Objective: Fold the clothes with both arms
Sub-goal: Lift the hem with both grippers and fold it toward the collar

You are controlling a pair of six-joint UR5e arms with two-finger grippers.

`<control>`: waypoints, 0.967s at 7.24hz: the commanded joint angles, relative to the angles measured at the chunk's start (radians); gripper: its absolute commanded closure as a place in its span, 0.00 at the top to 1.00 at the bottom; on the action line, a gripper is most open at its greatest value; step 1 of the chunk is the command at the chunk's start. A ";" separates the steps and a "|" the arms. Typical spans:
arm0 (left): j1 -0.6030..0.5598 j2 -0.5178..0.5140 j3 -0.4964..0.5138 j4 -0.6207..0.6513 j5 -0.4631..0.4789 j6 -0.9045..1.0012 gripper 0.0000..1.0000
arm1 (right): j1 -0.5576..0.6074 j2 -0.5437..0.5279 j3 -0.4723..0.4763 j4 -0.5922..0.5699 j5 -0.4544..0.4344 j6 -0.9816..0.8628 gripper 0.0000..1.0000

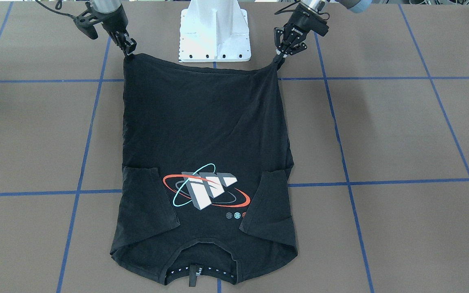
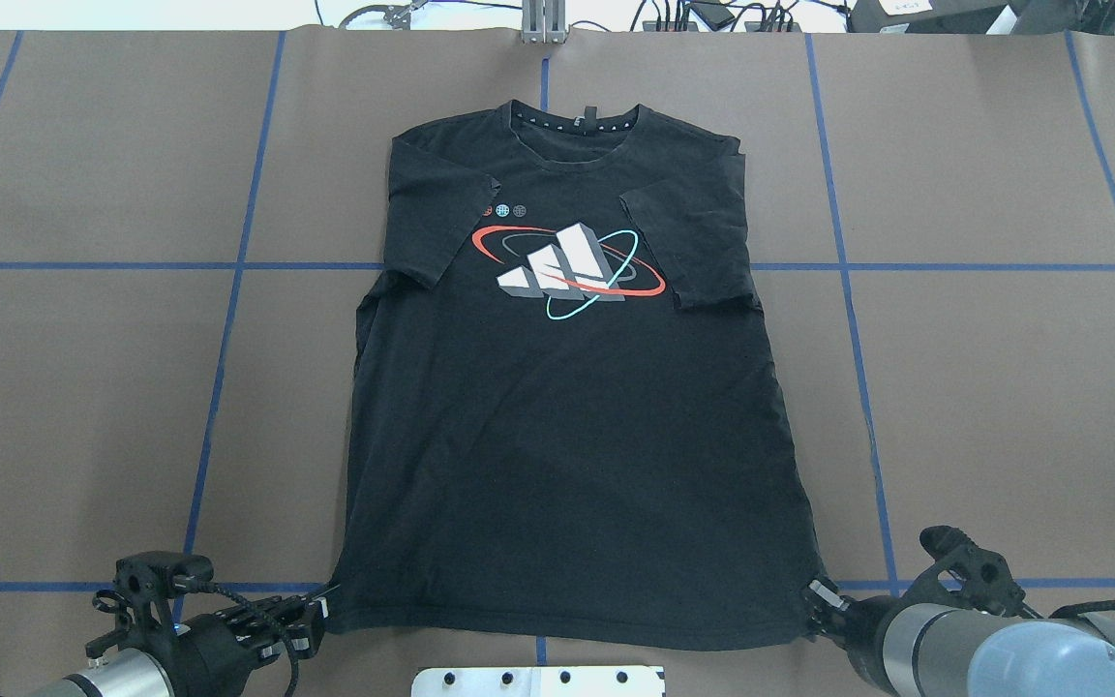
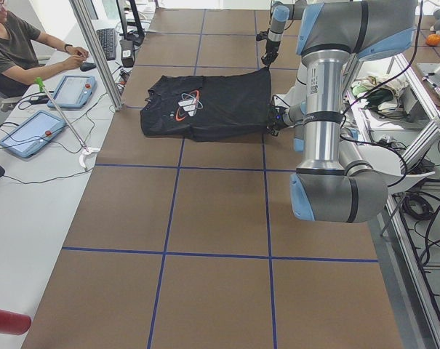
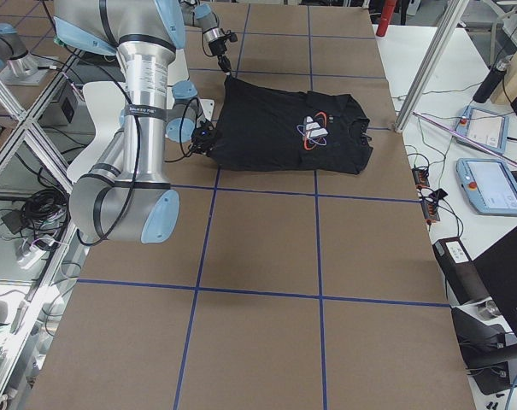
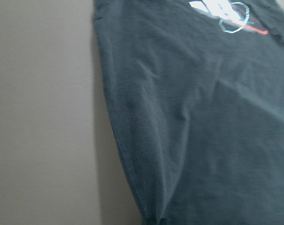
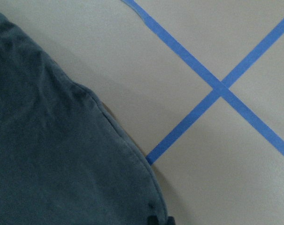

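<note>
Front-facing view: we see a black T-shirt [image 1: 206, 130] lying print-up in the middle of a brown table [image 1: 401, 134]. Its collar is at the bottom edge of the frame and its hem at the top. Both sleeves are folded inward beside the chest graphic [image 1: 206, 189]. At upper left the right gripper [image 1: 130, 49] is clenched on one hem corner, and at upper right the left gripper [image 1: 282, 53] is clenched on the other. A white base pedestal [image 1: 215, 32] stands between them at top centre.

Overhead view: the shirt fills the centre, collar towards the top, and the grippers pinch the hem corners at lower left and lower right.

Side views: the hem end appears raised slightly off the table.

Left wrist view: dark fabric covers the right of the frame, with bare table on the left.

Right wrist view: the shirt's edge fills the lower left, and blue tape lines [image 6: 221, 89] cross at the right.
</note>
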 commanded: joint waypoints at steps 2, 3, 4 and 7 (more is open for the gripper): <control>0.000 0.000 -0.059 0.001 -0.055 -0.207 0.00 | 0.143 -0.002 0.068 -0.010 0.148 -0.063 0.00; -0.001 -0.002 -0.058 0.005 -0.055 -0.292 0.00 | 0.192 -0.001 0.070 -0.030 0.182 -0.082 0.00; -0.004 0.006 -0.049 0.008 -0.055 -0.387 0.00 | 0.220 0.007 0.075 -0.056 0.186 -0.117 0.00; -0.154 0.001 -0.064 0.008 -0.227 -0.649 0.00 | 0.453 0.010 0.092 -0.089 0.381 -0.263 0.00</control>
